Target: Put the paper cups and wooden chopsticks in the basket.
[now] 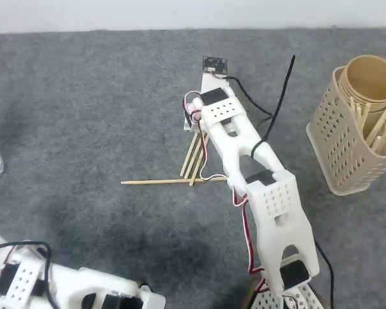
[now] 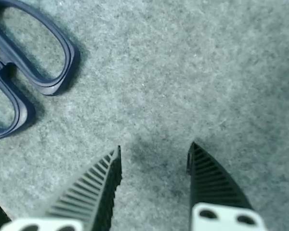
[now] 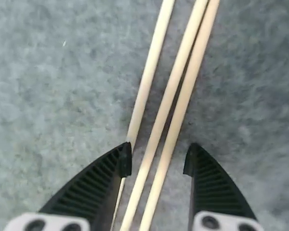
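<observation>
Left pincer [image 2: 155,147] hangs released over bare worktop [image 1: 83,116], far from the basket [image 1: 338,148]. Right pincer [image 3: 160,145], spread wide, straddles loose chopsticks [image 3: 185,98], about four lying well apart from the basket. Inside it: paper cups [image 1: 373,77] and stowed chopsticks [image 1: 381,122]. Nearly done, I'd say.

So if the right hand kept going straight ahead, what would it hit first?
Probably the wooden chopsticks on the grey mat: two lie between the open fingers of the right hand, a third beside one fingertip.
</observation>
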`<state>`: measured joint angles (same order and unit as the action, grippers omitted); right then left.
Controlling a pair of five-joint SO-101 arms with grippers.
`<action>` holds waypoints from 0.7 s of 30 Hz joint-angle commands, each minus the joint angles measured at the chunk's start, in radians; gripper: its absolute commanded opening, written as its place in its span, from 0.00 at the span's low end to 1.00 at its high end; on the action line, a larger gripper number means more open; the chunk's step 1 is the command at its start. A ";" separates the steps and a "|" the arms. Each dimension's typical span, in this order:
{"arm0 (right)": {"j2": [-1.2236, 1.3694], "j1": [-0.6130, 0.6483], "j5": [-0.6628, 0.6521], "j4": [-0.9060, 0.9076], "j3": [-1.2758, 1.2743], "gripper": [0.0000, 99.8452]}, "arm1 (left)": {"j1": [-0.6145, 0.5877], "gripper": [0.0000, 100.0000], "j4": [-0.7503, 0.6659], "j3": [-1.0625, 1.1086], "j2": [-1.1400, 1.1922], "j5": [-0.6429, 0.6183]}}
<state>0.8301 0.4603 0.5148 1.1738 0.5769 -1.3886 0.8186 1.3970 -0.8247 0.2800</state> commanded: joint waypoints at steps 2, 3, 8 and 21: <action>0.004 -0.039 0.034 -0.007 0.049 0.18 | 0.011 0.22 -0.014 -0.005 -0.021 0.011; 0.008 -0.041 0.029 -0.004 0.057 0.18 | 0.011 0.22 -0.014 -0.005 -0.021 0.011; 0.054 -0.044 0.025 0.107 0.138 0.16 | 0.011 0.22 -0.014 -0.005 -0.021 0.011; 0.400 -0.048 -0.170 0.587 0.727 0.07 | 0.011 0.22 -0.012 -0.005 -0.021 0.011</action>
<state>1.1845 0.4204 0.3982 1.6494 1.1999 -1.3886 0.8186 1.3970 -0.8247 0.2800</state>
